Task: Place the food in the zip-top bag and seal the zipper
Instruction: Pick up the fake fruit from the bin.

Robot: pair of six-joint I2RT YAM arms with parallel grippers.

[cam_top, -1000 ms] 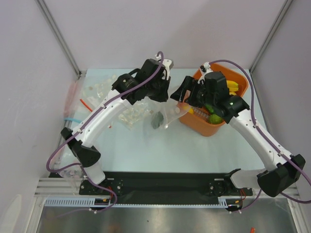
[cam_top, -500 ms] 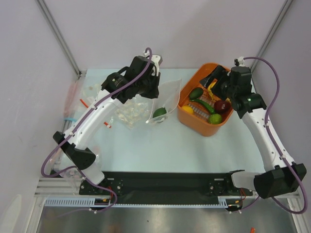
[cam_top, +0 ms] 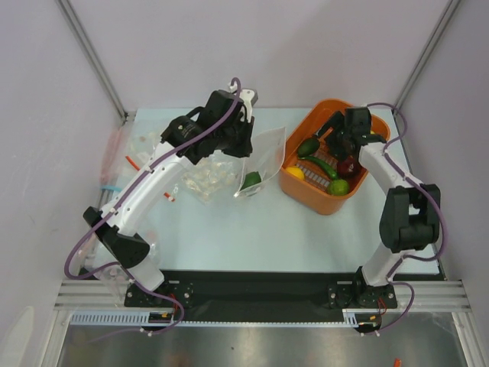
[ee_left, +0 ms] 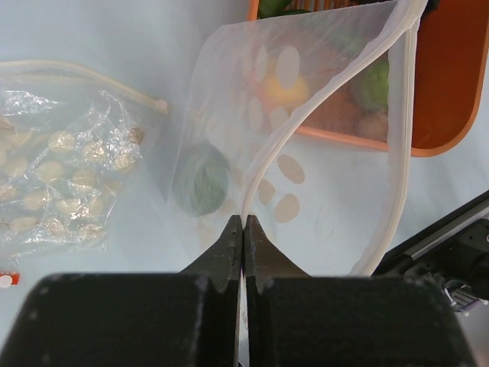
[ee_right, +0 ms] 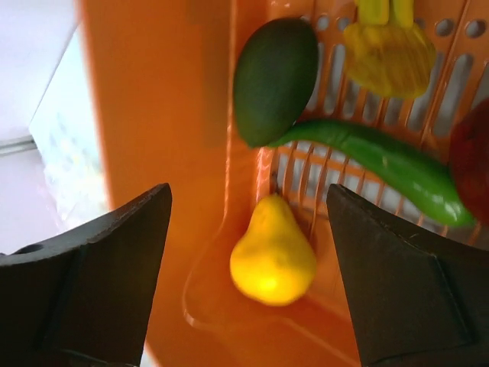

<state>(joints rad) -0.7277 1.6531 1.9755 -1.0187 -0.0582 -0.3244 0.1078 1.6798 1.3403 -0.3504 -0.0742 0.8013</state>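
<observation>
The dotted zip-top bag (cam_top: pixel 263 153) lies between the arms, its mouth held up and open toward the orange basket (cam_top: pixel 309 197). My left gripper (cam_top: pixel 243 144) is shut on the bag's zipper edge (ee_left: pixel 267 164). A round green fruit (ee_left: pixel 200 180) lies inside the bag (ee_left: pixel 321 191). My right gripper (ee_right: pixel 252 237) is open and empty, low over the basket (ee_right: pixel 153 115), with a yellow pear (ee_right: pixel 273 257) between its fingers. Beyond it lie the avocado (ee_right: pixel 275 80), green chili (ee_right: pixel 382 164), banana (ee_right: pixel 390 46) and dark red apple (ee_right: pixel 475 160). A lime (cam_top: pixel 340 186) sits at the basket's near end.
A crumpled clear bag (cam_top: pixel 205 180) of pale round pieces lies left of the dotted bag, also in the left wrist view (ee_left: pixel 61 176). Plain bags with red and blue strips (cam_top: pixel 114 164) lie at the table's left edge. Frame posts stand at the back corners.
My right gripper has swung from the bag's mouth back over the basket and come down into it, open. A green fruit now lies in the bag. The left gripper still holds the bag edge.
</observation>
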